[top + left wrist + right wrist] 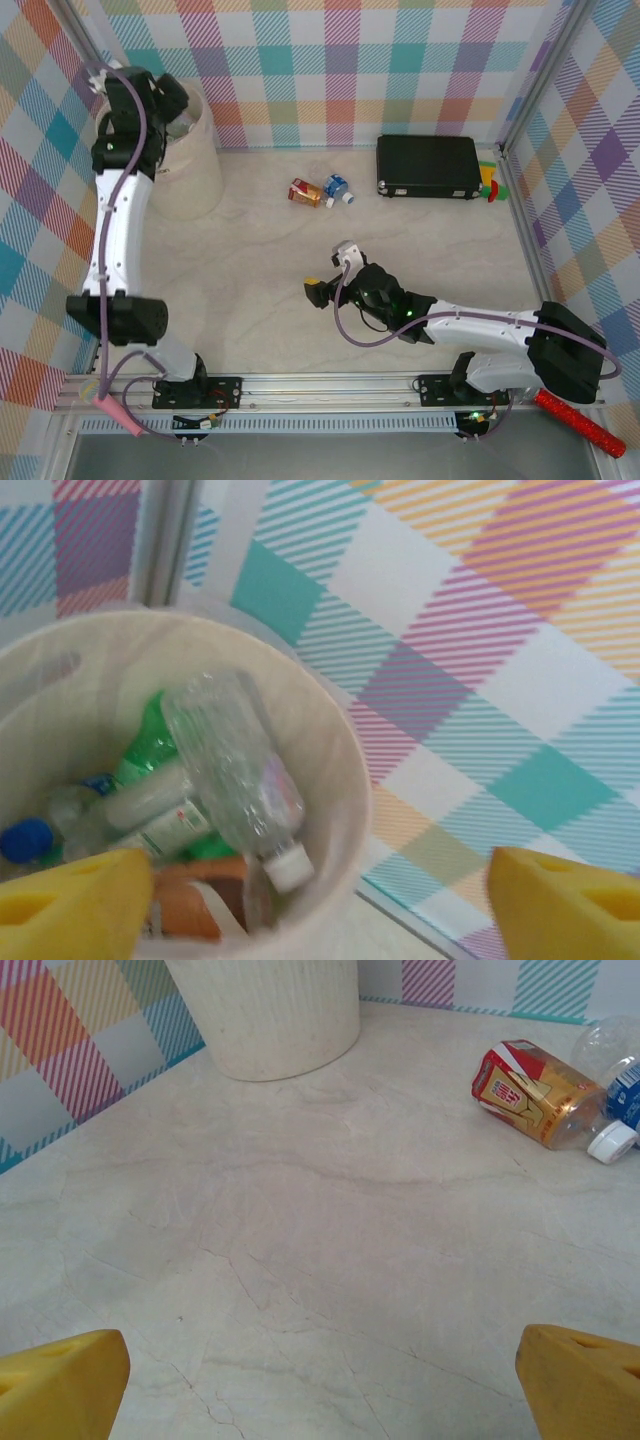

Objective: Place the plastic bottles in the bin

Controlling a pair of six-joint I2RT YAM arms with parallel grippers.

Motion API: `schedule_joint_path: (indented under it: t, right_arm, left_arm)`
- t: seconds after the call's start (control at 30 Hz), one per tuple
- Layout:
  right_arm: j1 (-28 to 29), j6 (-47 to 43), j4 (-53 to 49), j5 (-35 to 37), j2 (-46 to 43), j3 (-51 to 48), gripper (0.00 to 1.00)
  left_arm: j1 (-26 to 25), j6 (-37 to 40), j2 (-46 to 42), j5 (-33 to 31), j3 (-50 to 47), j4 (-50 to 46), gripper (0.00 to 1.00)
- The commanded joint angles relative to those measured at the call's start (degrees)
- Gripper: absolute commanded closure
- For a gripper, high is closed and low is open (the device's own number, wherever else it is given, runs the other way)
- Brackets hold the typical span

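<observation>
Your left gripper [320,910] hangs above the bin [345,780], which stands in the far left corner of the table [260,270]. Its claw is spread wide: the two yellow fingertips [70,905] sit at opposite edges of the left wrist view with nothing pinched between them. Below them, inside the bin, a clear bottle [235,765] lies tilted on top of the heap, slightly blurred, with its white cap toward the lower right of that view. Beneath and beside it you can make out a green bottle [148,748], a pale bottle with green print on its label, a blue cap [24,838] at the left and something orange-brown near the bottom edge. From the top camera, your left arm runs up the left side and its wrist covers part of the bin's mouth. Your right gripper [320,1390] sits low over the bare middle of the table, its claw likewise spread and holding nothing, and it faces toward the bin's ribbed wall. Two bottles lie on their sides on the table, just beside each other: a brown-labelled bottle [305,192] and a blue-labelled bottle [338,188] with a white cap. They rest between the bin and the black case [428,166], well apart from both grippers.
</observation>
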Motion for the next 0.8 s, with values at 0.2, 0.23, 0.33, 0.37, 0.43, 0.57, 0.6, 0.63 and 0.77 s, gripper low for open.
schedule_joint_path:
  t: [0.2, 0.23, 0.33, 0.37, 0.43, 0.57, 0.6, 0.63, 0.77]
  right_arm:
    - [-0.37, 2.92, -1.18, 3.42, -0.41, 1.58, 0.01]
    - [-0.38, 2.75, -1.51, 4.04, -0.79, 1.53, 0.01]
    - [-1.19, 2.58, -0.51, 4.54, -1.34, 1.14, 0.01]
    - [-1.78, 2.52, -0.76, 5.19, -0.80, 1.77, 0.01]
    - [-3.16, 3.35, -6.88, 5.93, -0.16, 5.73, 0.01]
    - [-6.22, 5.40, -19.84, 7.30, 2.50, 15.68, 0.01]
    - [-7.34, 5.82, -21.57, 6.55, 3.32, 17.39, 0.01]
    - [-8.37, 6.35, -22.72, 5.72, 4.07, 19.02, 0.01]
    - [-13.71, 8.13, -28.87, 0.72, 9.55, 26.50, 0.01]
  left_arm:
    - [-9.21, -3.46, -23.68, 1.18, -36.25, 8.73, 0.00]
    - [-10.96, -3.25, -26.22, 0.60, -39.00, 8.60, 0.00]
    - [-16.78, -3.91, -32.91, -2.03, -46.40, 7.84, 0.00]
    - [-19.24, -4.41, -34.99, -3.40, -48.44, 7.02, 0.00]
    - [-24.04, -4.80, -38.39, -5.73, -51.98, 5.82, 0.00]
    - [-34.48, -6.20, -44.03, -12.97, -57.82, 2.99, 0.00]
    - [-36.55, -7.01, -45.14, -14.28, -58.96, 2.72, 0.00]
    - [-38.36, -7.64, -45.94, -14.85, -60.18, 2.56, 0.00]
    - [-44.82, -10.53, -47.55, -18.19, -62.95, 0.21, 0.00]
